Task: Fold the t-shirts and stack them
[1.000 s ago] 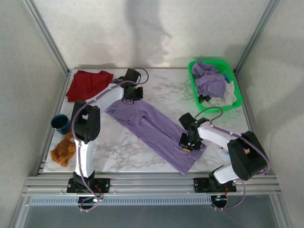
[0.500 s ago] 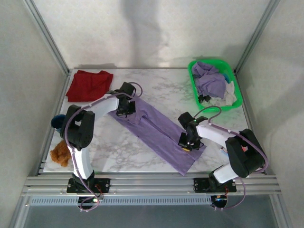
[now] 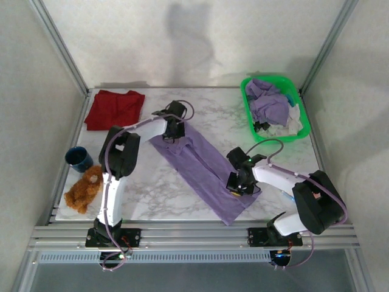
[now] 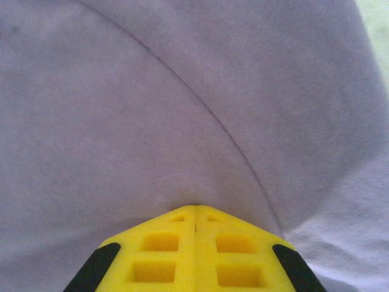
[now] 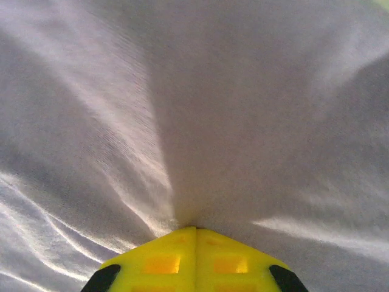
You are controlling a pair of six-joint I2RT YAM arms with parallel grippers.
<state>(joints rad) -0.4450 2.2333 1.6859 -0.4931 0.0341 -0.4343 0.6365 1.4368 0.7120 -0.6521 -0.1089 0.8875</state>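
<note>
My left claw (image 3: 172,129) (image 4: 196,210) is pinched together on the far end of the lavender t-shirt (image 3: 200,164), and my right claw (image 3: 237,185) (image 5: 196,230) is pinched together on its near right edge, the cloth puckering into creases that fan out from my yellow tips. The shirt lies in a long slanted band across the middle of the tabletop (image 3: 152,188), from near the dark red t-shirt (image 3: 114,108) at the far left corner down toward the near edge. My worry is the grip itself: I judge that each claw has only a thin fold of fabric, perhaps one layer and not both, so a pull could peel the top layer off the bottom and leave the fold lopsided. If my two claws move at unequal pace, or in slightly different directions, the band will twist or bunch in the middle. Too hard a tug may slide the cloth out of one claw entirely. The near end sits close to the table's edge, so dragging that way could spill it over. Swinging wide on the right risks knocking the green basket (image 3: 246,100), where more t-shirts (image 3: 270,104) are heaped
</note>
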